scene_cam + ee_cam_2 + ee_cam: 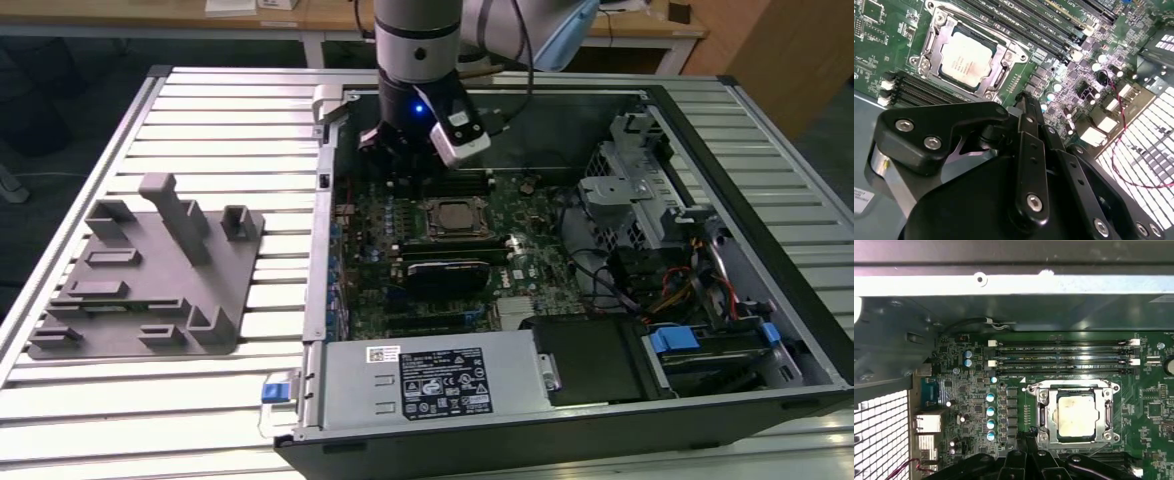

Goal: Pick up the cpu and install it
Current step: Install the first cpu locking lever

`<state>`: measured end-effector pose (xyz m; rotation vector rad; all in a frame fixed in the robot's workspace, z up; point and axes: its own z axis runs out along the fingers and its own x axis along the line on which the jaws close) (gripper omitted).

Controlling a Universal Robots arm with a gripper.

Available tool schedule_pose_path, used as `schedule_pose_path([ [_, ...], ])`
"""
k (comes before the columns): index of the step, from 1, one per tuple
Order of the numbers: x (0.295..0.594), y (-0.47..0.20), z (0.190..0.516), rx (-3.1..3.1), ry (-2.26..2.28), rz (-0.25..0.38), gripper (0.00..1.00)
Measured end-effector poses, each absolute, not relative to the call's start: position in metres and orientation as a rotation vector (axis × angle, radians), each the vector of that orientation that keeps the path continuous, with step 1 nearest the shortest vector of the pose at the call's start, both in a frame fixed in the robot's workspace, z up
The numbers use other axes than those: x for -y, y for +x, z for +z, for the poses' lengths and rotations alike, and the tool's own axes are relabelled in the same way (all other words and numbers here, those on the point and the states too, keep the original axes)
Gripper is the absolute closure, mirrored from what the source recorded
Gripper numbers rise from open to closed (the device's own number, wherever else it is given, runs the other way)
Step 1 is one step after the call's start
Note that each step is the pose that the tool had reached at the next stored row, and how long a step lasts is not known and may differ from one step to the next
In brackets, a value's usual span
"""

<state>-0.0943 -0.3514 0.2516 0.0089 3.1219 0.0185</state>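
The cpu (454, 215) lies flat in its metal socket frame on the green motherboard (534, 270), silver top up. It shows in both wrist views (970, 59) (1077, 415). My gripper (400, 172) hangs inside the open computer case, just beyond the socket toward the case's back wall and a little above the board. Its black fingertips (1025, 100) (1029, 439) meet with nothing between them, a short way off the socket's edge and not touching the cpu.
A grey plastic fixture tray (147, 270) lies on the slatted table at the exterior view's left. Inside the case are a black module (447, 272), a power supply (427, 385), a drive cage (641, 180) and cables. Memory slots (1064, 355) run beside the socket.
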Motion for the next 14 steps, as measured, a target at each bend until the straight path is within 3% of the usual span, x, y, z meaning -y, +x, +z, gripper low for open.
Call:
schedule_pose_path([
  [14, 0.3514, -0.0956, 0.2628, -3.122, 0.009, 0.023, 0.89],
])
